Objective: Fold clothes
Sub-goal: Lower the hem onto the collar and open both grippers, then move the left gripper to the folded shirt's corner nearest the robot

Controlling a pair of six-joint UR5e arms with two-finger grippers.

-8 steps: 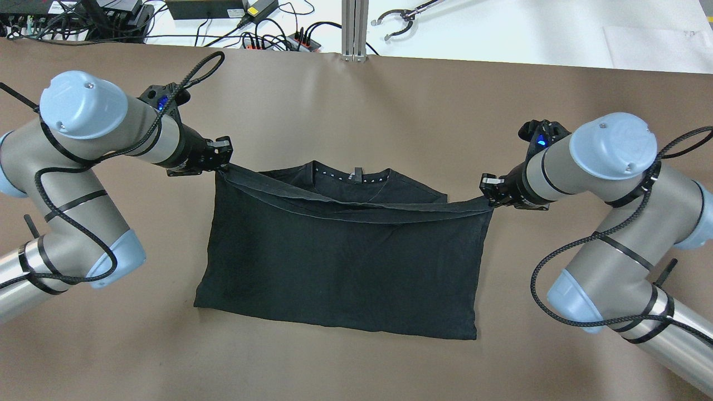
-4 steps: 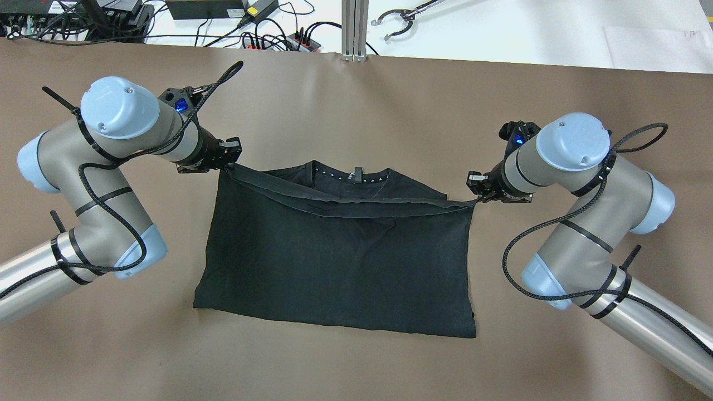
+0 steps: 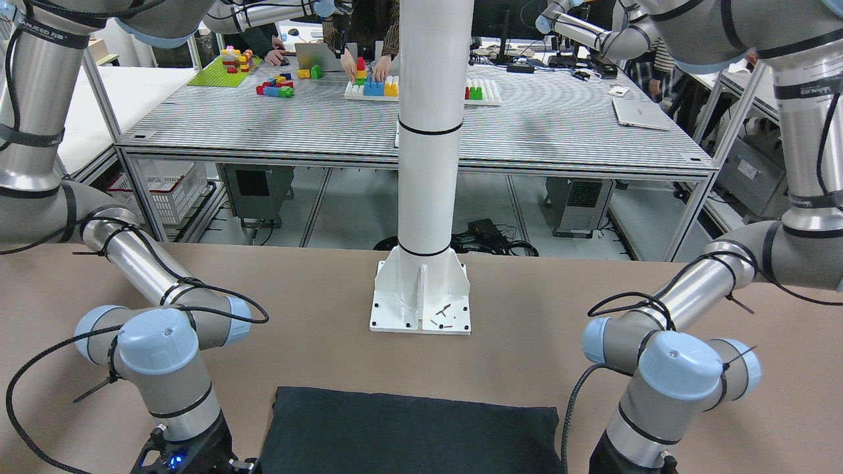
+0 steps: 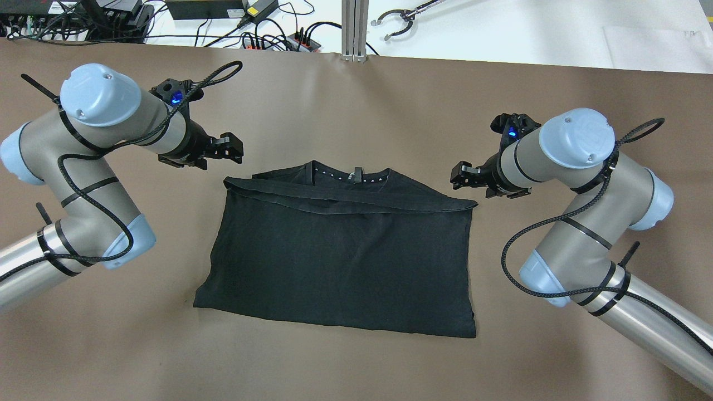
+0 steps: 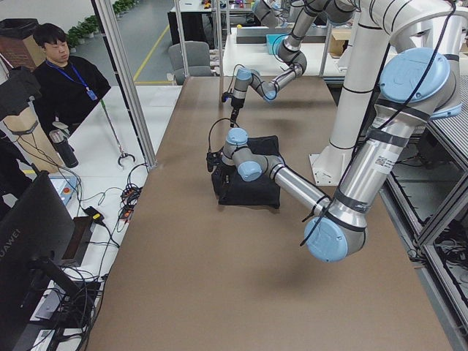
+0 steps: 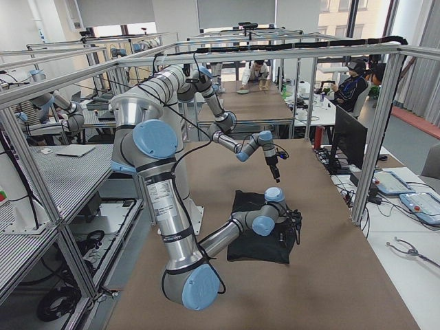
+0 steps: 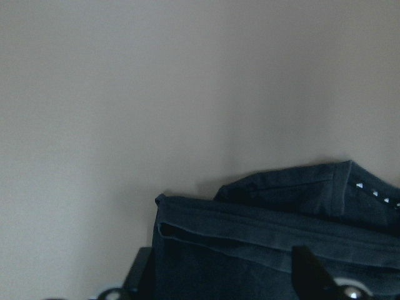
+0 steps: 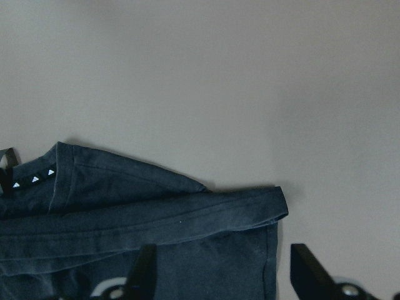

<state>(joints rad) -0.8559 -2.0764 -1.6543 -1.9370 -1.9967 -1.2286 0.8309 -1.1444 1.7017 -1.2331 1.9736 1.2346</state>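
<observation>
The clothes [image 4: 340, 256], one black garment, lies flat on the brown table with its lower half folded up. The folded-over hem [image 4: 356, 203] runs just below the collar [image 4: 351, 175], which has small white marks. My left gripper [image 4: 234, 147] hovers open, just outside the garment's far left corner, and holds nothing. Beside the far right corner my right gripper [image 4: 458, 175] is open and empty too. In the left wrist view the clothes [image 7: 262, 237] sits below the open fingers [image 7: 307, 272]. In the right wrist view the hem corner [image 8: 269, 209] lies between and ahead of the spread fingers [image 8: 145, 269].
The white pillar's base plate [image 3: 421, 296] stands on the table on the robot's side of the garment. An aluminium post [image 4: 353, 28], cables and power strips [image 4: 278, 36] line the far edge. A person [image 5: 62, 73] stands beyond that edge.
Both grippers have opened and let go of the hem, which now lies on the garment. Each gripper has drawn back a little from its corner.
</observation>
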